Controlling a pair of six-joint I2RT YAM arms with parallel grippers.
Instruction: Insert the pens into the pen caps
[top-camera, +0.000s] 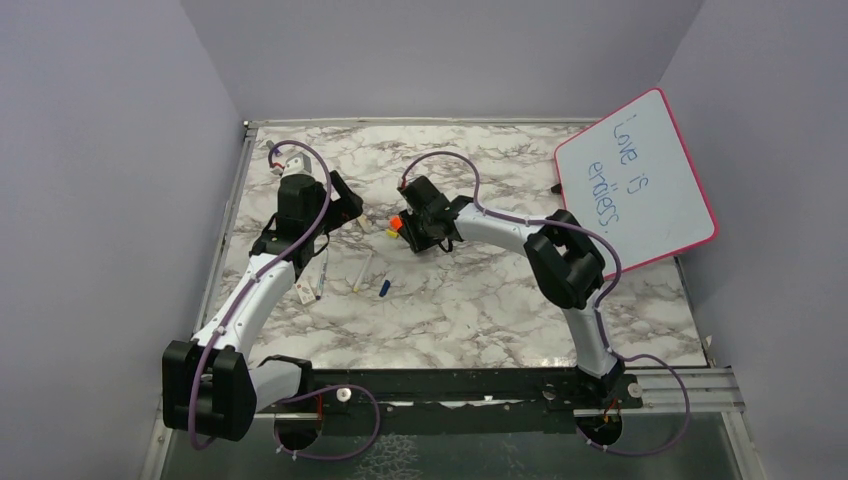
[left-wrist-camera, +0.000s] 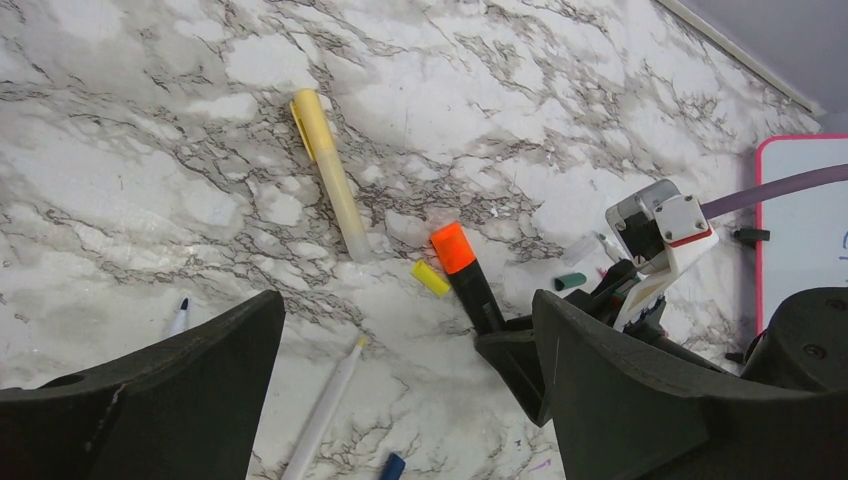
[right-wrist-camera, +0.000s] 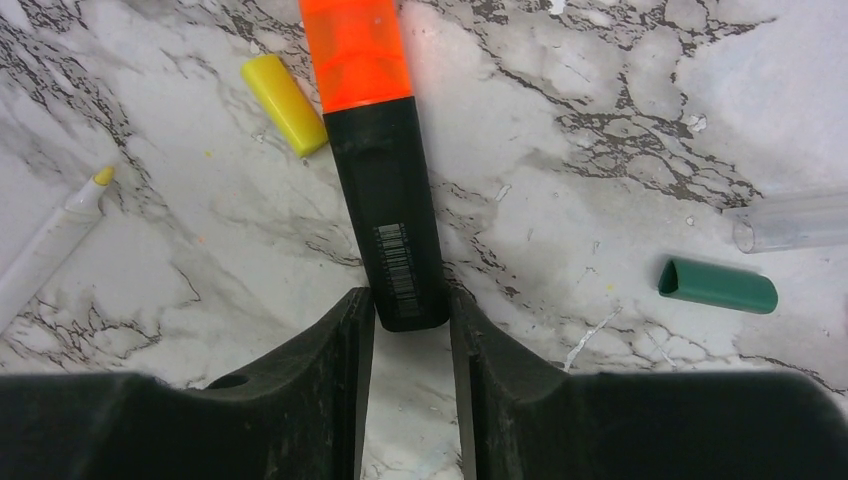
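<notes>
Plainly, the right gripper (right-wrist-camera: 411, 302) has its two fingers set against either side of the tail end of a black highlighter (right-wrist-camera: 385, 190). The gap is narrow and no table shows between pad and barrel, so it looks like a grip rather than a near miss. The highlighter lies flat with its orange end pointing away from the wrist. Taking it at the very tail probably leaves the rest of the barrel free to be dragged or swung aside. It is much thicker than the small caps nearby, so it seems to be in the way rather than wanted. A barcode (right-wrist-camera: 398, 262) is printed near the held end, but its digits are too small to read, and no brand name shows.

Around it lie the task's pieces. A yellow cap (right-wrist-camera: 284, 103) sits just beside the orange end, a green cap (right-wrist-camera: 717, 285) lies off to the other side, and a clear tube (right-wrist-camera: 790, 222) rests near that. A white pen (right-wrist-camera: 50, 240) with a yellow tip lies uncapped at the edge of the wrist view.

The left gripper (left-wrist-camera: 408, 320) hovers with its fingers spread wide and nothing between them. It looks placed to wait over the spare pieces: a yellow pen (left-wrist-camera: 330, 180) lies beyond it and a blue cap (left-wrist-camera: 392, 466) just under it.

Further out on the marble table (top-camera: 480, 320), a pink-framed whiteboard (top-camera: 635, 185) leans at the far right. Its blue handwriting reads "Love is", with a second line that looks like "endless".
</notes>
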